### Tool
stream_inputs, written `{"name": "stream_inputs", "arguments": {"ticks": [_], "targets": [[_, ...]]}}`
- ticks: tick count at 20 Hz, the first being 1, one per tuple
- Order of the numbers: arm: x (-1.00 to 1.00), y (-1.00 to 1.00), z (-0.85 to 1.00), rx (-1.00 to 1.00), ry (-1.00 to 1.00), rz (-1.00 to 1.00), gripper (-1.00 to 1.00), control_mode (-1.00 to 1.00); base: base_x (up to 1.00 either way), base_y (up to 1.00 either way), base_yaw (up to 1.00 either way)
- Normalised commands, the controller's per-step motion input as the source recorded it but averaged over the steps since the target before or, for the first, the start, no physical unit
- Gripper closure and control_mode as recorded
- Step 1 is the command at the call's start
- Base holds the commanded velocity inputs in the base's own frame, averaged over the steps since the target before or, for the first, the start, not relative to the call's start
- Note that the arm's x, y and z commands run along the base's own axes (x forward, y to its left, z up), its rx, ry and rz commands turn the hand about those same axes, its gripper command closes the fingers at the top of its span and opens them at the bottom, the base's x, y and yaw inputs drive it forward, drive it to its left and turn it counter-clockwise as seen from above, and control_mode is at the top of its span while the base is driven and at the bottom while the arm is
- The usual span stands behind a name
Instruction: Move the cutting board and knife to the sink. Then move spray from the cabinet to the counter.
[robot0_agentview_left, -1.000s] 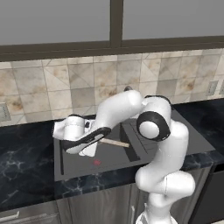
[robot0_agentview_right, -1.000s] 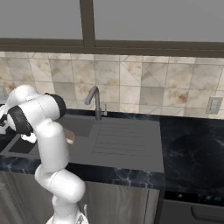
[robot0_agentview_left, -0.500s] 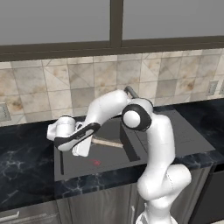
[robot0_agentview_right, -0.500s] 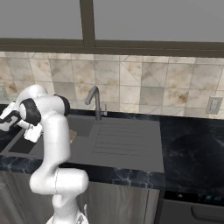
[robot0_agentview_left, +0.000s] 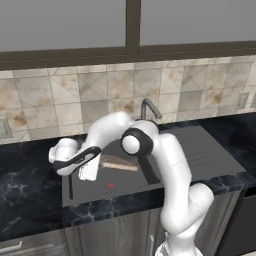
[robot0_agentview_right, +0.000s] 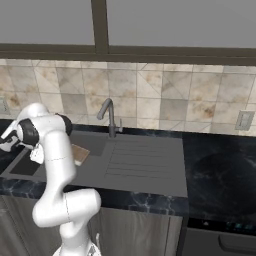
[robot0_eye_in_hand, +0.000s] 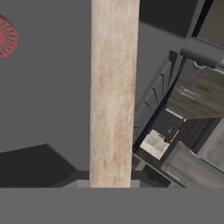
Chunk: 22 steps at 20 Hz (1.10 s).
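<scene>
Over the sink (robot0_agentview_left: 165, 172), the end effector (robot0_agentview_left: 89, 170) grips the unmarked cutting board (robot0_eye_in_hand: 113, 92).

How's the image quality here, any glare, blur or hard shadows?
Left base view: flat, even light, no glare, slightly soft edges, a faint shadow under the arm in the sink. Right base view: the same soft rendering. Hand view: the cutting board is close up and its grain is blurry.

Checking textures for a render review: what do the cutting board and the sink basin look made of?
The cutting board looks like pale unfinished wood: streaky lengthwise grain, matte. The sink looks like dark grey matte metal or composite, uniform and unveined; which one is unclear.
</scene>
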Motion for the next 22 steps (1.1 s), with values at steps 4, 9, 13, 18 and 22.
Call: {"name": "stream_inputs", "arguments": {"ticks": [4,9,13,18,22], "targets": [[0.41,0.00,-0.24,-0.01,0.02,-0.03,1.00,-1.00,0.00,0.00,0.00],[0.32,0.00,-0.09,0.00,0.04,-0.01,1.00,-1.00,0.00,0.00,0.00],[0.34,0.00,-0.07,0.00,0.06,-0.01,-1.00,-1.00,0.00,0.00,0.00],[0.20,0.00,-0.13,0.00,0.09,0.00,-1.00,-1.00,0.00,0.00,0.00],[0.06,0.03,-0.16,0.00,0.07,0.00,-1.00,-1.00,0.00,0.00,0.00]]}}
